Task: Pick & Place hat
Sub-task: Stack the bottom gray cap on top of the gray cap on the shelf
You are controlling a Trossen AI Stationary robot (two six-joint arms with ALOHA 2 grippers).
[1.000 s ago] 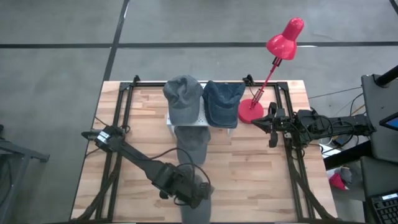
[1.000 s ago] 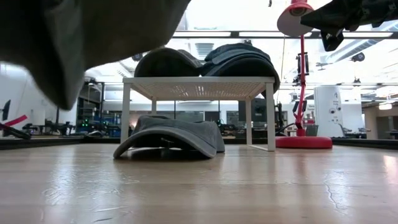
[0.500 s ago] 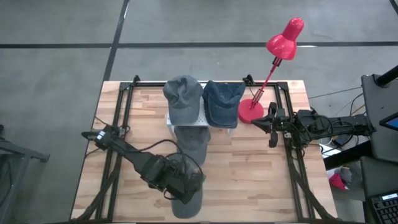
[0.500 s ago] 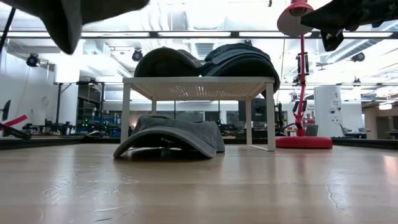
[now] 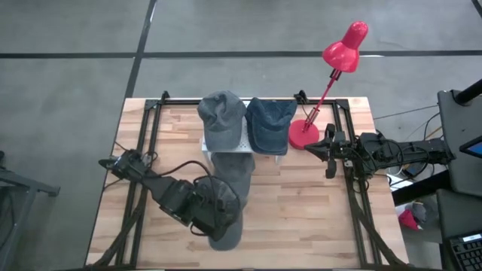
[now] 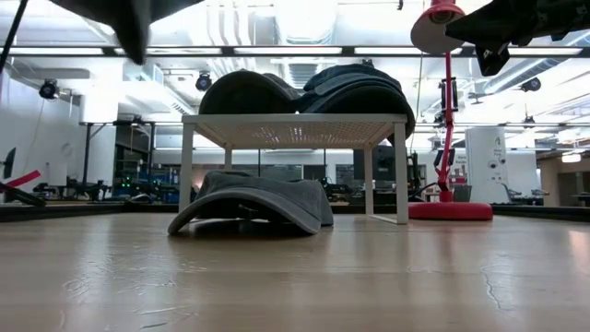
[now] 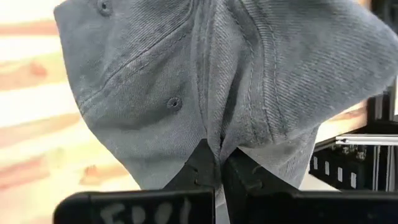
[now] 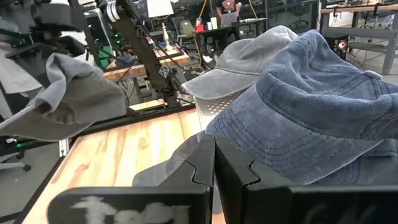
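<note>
Item 1, left pincer (image 7: 217, 163): I have it clenched on a pinch of grey denim, the held grey cap (image 5: 220, 218) hanging from it above the near half of the worktop (image 5: 301, 211). In my left wrist view the fabric bunches into a fold right at the fingertips (image 7: 202, 165), with two eyelets showing on the crown. In the low view only a dark edge of this cap (image 6: 129, 18) shows at the top, clear of the wood.

Item 2, right pincer (image 8: 214, 155): fingers pressed together, nothing between them. I see its arm parked at the right edge of the worktop, just beside the lamp base.

Item 3, white rack (image 6: 295, 129): stands at the far middle of the worktop on thin legs. On its top sit two caps side by side, a grey cap on the rack (image 5: 221, 119) and a blue denim cap (image 5: 269, 124), touching each other.

Item 4, grey cap on the worktop (image 6: 253, 203): lies flat on the wood, partly under the rack, brim toward the low camera.

Item 5, red desk lamp (image 5: 344, 47): base on the worktop to the right of the rack, shade leaning out beyond the far edge.
</note>
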